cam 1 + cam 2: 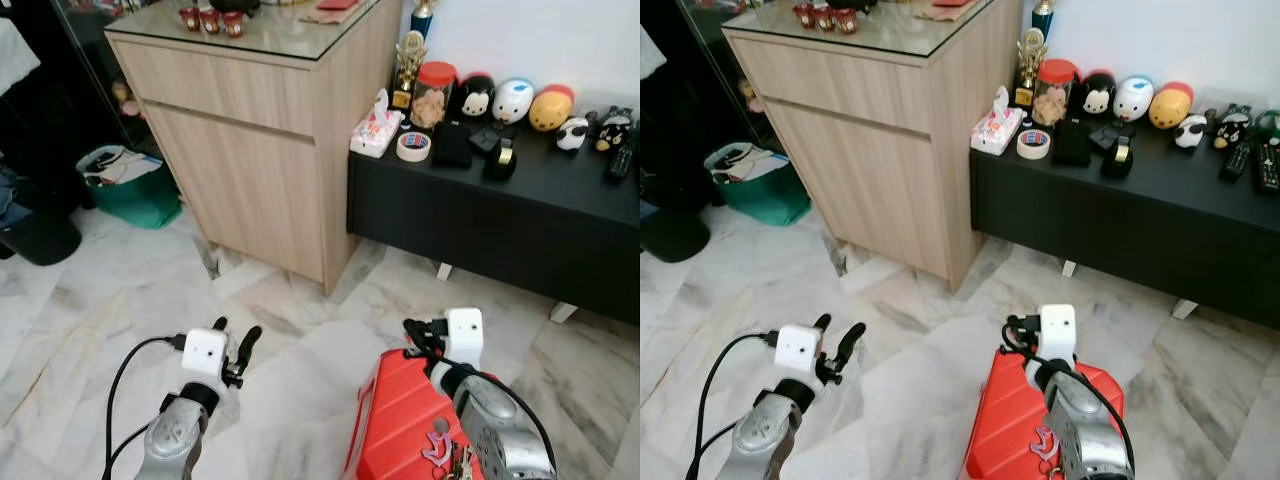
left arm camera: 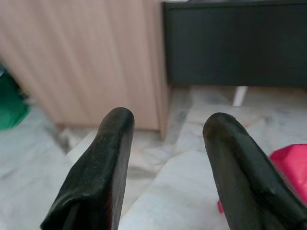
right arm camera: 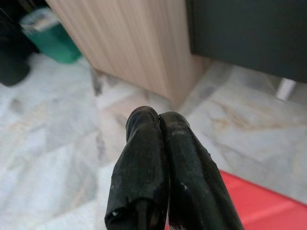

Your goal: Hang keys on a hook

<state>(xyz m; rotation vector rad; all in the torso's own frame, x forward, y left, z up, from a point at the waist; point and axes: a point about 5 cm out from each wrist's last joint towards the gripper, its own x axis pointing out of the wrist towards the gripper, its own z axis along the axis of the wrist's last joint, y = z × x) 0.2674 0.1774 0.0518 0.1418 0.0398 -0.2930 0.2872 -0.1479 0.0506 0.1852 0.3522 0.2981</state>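
- Keys (image 1: 447, 455) with a pink charm lie on the red suitcase (image 1: 395, 420), beside the right arm.
- Right gripper (image 3: 159, 120) hovers over the suitcase, fingers pressed together, empty.
- Left gripper (image 2: 165, 134) is held above the marble floor (image 1: 150, 290), fingers spread.

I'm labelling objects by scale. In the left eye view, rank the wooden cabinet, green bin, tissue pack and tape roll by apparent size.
1. wooden cabinet
2. green bin
3. tissue pack
4. tape roll, only slightly smaller than the tissue pack beside it.
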